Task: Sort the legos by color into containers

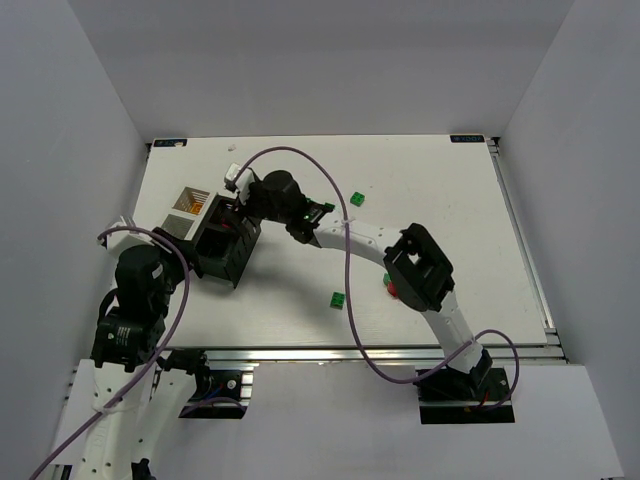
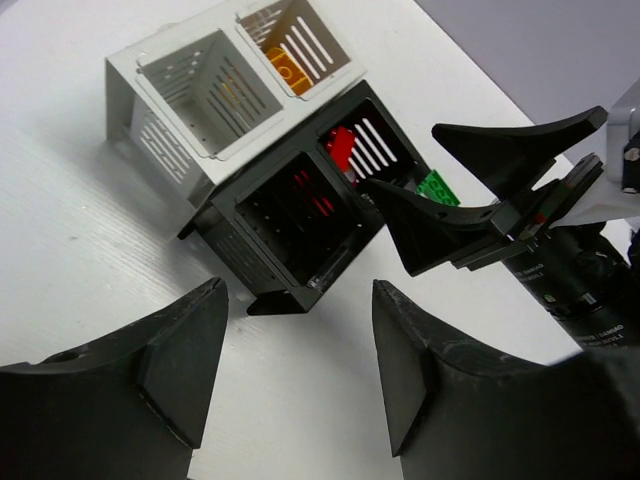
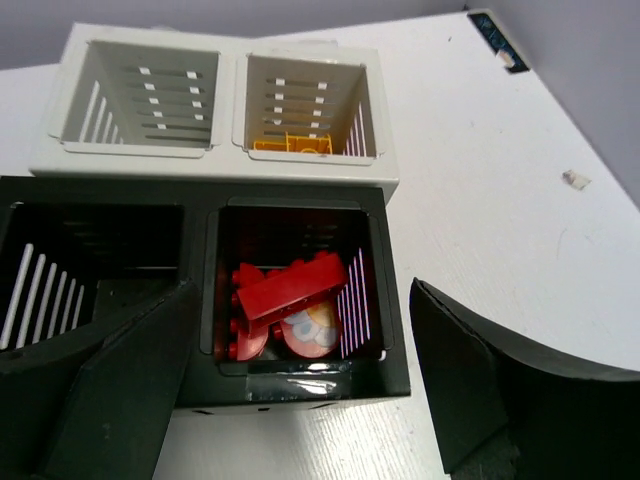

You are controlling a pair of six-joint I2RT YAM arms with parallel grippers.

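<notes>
Legos in red are seen piled in one compartment of the black container, on top of a round printed disc. A yellow-orange lego is lodged in the white container just behind it, and nothing is made out in the neighbouring white container. Out on the worktop, at least three green legos and a red one are left unsorted, well apart from the bins.

The right hand is held directly above the red compartment, jaws spread wide and nothing gripped. The left hand is poised just beside the black container's corner, fingers parted about halfway and also empty.

Trouble is to be expected from the crowding: both hands are packed around the same small cluster, so a finger could be knocked against the other arm or hooked on a rim, and the light bins could be shoved or tipped. The purple cable is looped low over the worktop near one green lego, which could be swept away.

No brand or legible writing is found; the sticker at the worktop's far corner is too small to be read, and the disc's print cannot be deciphered.
</notes>
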